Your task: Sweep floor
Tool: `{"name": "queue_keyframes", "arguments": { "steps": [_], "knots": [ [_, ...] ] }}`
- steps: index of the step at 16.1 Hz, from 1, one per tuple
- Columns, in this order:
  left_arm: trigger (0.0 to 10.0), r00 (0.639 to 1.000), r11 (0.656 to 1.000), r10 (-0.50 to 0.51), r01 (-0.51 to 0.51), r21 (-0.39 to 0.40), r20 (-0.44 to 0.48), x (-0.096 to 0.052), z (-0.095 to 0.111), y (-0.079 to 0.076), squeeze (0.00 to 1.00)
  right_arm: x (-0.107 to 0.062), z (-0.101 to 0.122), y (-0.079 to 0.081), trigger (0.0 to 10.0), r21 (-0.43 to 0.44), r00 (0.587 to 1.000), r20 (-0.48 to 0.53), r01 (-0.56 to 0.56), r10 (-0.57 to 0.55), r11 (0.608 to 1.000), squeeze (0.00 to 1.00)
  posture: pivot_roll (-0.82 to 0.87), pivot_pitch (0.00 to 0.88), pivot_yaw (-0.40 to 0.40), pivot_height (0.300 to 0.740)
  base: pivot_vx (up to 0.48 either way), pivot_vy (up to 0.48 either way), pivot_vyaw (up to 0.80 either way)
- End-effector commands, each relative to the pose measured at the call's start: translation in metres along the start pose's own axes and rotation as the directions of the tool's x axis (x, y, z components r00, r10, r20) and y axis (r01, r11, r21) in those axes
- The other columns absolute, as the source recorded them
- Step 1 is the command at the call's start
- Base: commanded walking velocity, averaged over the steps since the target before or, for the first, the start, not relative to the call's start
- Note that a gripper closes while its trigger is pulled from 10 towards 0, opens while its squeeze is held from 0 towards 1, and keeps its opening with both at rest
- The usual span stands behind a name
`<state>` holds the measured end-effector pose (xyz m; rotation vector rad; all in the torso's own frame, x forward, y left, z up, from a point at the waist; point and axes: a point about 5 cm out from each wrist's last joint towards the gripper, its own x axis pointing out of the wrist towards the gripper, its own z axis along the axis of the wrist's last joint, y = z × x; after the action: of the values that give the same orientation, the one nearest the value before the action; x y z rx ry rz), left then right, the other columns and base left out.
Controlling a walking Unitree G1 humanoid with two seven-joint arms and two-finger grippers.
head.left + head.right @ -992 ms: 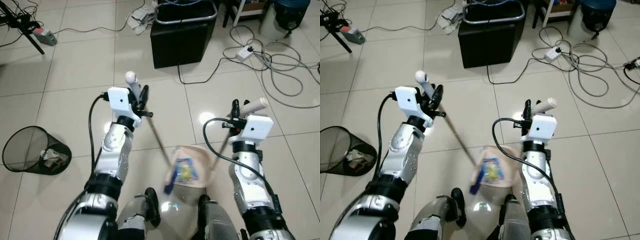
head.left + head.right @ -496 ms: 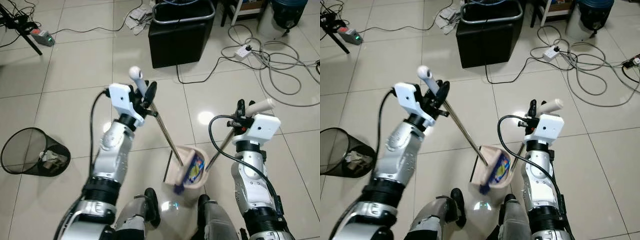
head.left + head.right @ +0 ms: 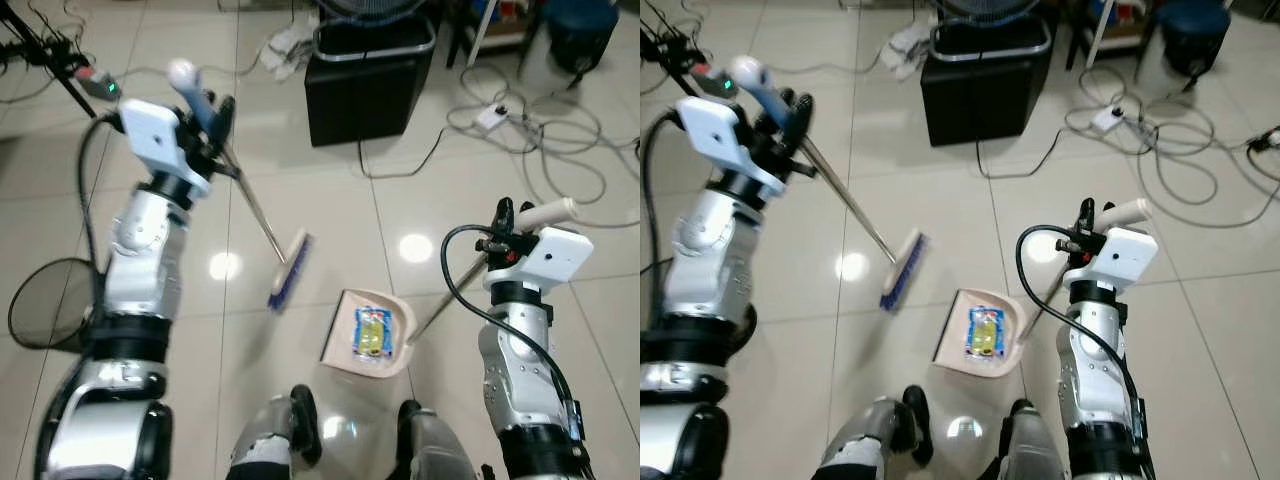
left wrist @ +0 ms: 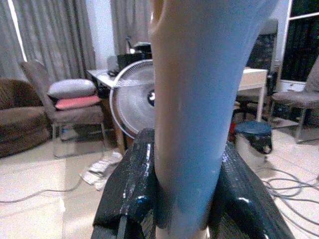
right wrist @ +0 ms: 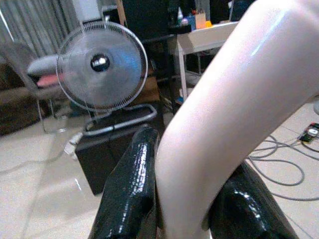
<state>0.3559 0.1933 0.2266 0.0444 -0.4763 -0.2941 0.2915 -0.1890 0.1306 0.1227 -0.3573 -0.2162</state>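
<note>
Clamped on the blue-and-cream plastic grip of the broom (image 3: 290, 270), the left gripper (image 3: 208, 118) is raised high on the robot's left, its glossy black fingers (image 4: 130, 184) pressed to either side of the handle. A thin metal shaft slants down from it to the blue bristle head, which hangs just above the glossy beige floor tiles (image 3: 320, 200). On the other side the right gripper (image 3: 512, 222) is closed around the smooth cream handle of the dustpan (image 3: 368, 332) — its rounded scoop lies flat on the tile with a blue-and-yellow wrapper (image 3: 372, 332) inside.

Half a second ago the bristles were down in the tilted scoop against the wrapper; now the broom has swung up and away to the left, and the pan sits level with the wrapper flat in it.

A black mesh wastebasket (image 3: 45, 300) stands upright at the left edge, well apart from the pan. Ahead stands a black box with a metal rail (image 3: 372, 80); grey cables (image 3: 540, 150) loop across the tiles to the right — open floor lies between these and the pan.
</note>
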Motion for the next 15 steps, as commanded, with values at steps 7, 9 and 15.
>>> {"name": "queue_keyframes", "arguments": {
  "steps": [7, 9, 15],
  "knots": [
    [10.0, 0.893, 0.969, 0.237, -0.245, 0.029, -0.383, -0.084, -0.075, 0.007, 0.00, 0.022, 0.061, 0.018, 10.0, 0.109, 0.996, 0.060, -0.067, 0.061, 0.992, 0.00, -0.10, 0.083, 0.107, 0.740, 0.000, 0.000, 0.11],
    [10.0, 0.887, 0.970, 0.234, -0.238, 0.040, -0.398, -0.097, -0.077, 0.001, 0.00, 0.032, 0.075, 0.021, 10.0, 0.112, 0.994, 0.083, -0.079, 0.070, 0.991, 0.00, -0.10, 0.071, 0.114, 0.740, 0.000, 0.000, 0.80],
    [10.0, 0.913, 0.987, 0.156, -0.128, 0.097, -0.377, -0.099, -0.067, -0.030, 0.00, 0.052, 0.112, 0.038, 10.0, 0.151, 0.981, 0.085, -0.184, 0.172, 0.971, 0.00, -0.09, 0.040, 0.101, 0.740, 0.000, 0.000, 0.80]
  ]
}}
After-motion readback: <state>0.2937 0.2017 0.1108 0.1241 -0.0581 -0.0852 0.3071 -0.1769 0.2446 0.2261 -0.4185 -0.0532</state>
